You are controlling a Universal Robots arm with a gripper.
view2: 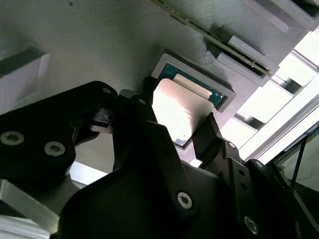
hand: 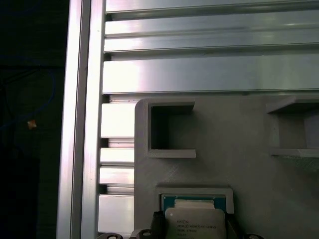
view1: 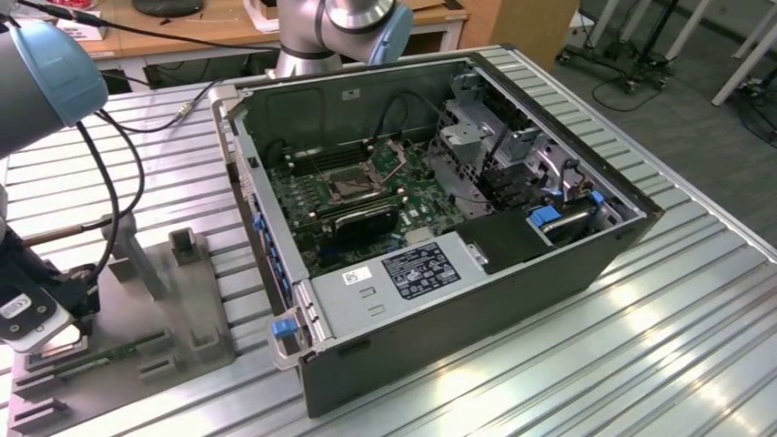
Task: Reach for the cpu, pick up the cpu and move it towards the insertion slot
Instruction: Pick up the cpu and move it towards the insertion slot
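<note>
The cpu [view2: 179, 99], a small square chip with a pale silvery face, lies in a shallow square recess of the grey fixture [view2: 99, 45]. In both wrist views my gripper [view2: 179, 105] has its two black fingers [view2: 149, 92] against opposite edges of the chip, shut on it, while the cpu [hand: 194, 221] still sits in the recess. In the exterior view the gripper [view1: 46, 339] is low over the fixture [view1: 170, 309] at the exterior view's left. The insertion slot [view1: 352, 187], a metal-framed socket, lies on the green board inside the open computer case [view1: 486, 300].
A long green circuit strip [view1: 104, 357] rests in the fixture beside the gripper. Empty rectangular recesses [hand: 169, 132] sit close to the chip. The ribbed aluminium table [view1: 656, 355] carries both fixture and case. Black cables [view1: 122, 173] hang from the arm.
</note>
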